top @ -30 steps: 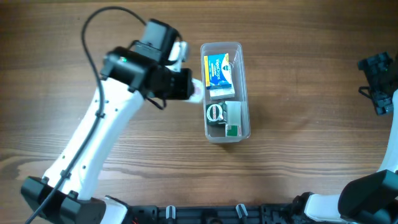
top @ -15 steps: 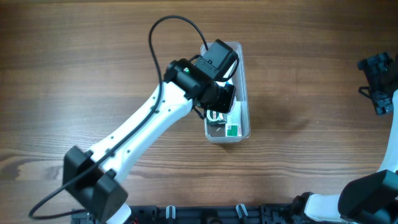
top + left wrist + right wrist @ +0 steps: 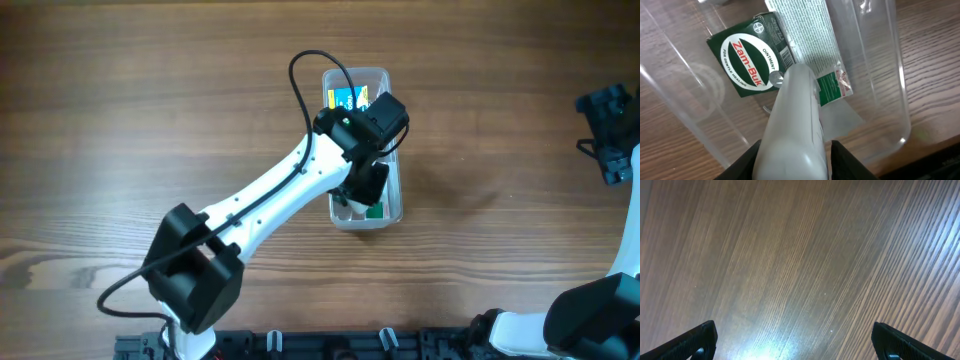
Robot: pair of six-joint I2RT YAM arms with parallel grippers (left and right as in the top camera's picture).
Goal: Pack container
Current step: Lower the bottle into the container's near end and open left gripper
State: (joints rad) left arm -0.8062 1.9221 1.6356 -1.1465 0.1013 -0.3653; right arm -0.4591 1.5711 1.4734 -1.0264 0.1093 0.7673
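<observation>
The container (image 3: 398,190) is a long clear tub in the middle of the table, its wall (image 3: 880,65) filling the left wrist view. Inside lie a green Zam-Buk box (image 3: 747,60), a white printed box (image 3: 807,30) with a green end (image 3: 832,85), and a blue box (image 3: 345,98) at the far end. My left gripper (image 3: 365,185) reaches into the tub's near half. Its black fingers (image 3: 752,157) flank a white bottle (image 3: 795,120) that points nose-down at the Zam-Buk box. My right gripper (image 3: 795,340) hangs open over bare wood at the right edge (image 3: 605,120).
The left arm (image 3: 270,200) stretches diagonally from the front left across the table to the tub. Wood tabletop (image 3: 500,230) surrounds the tub on all sides. A black rail (image 3: 330,345) runs along the front edge.
The left arm swung right from beside the tub to over it, carrying the white bottle, and now reaches down into its near half. The right arm stayed still.
</observation>
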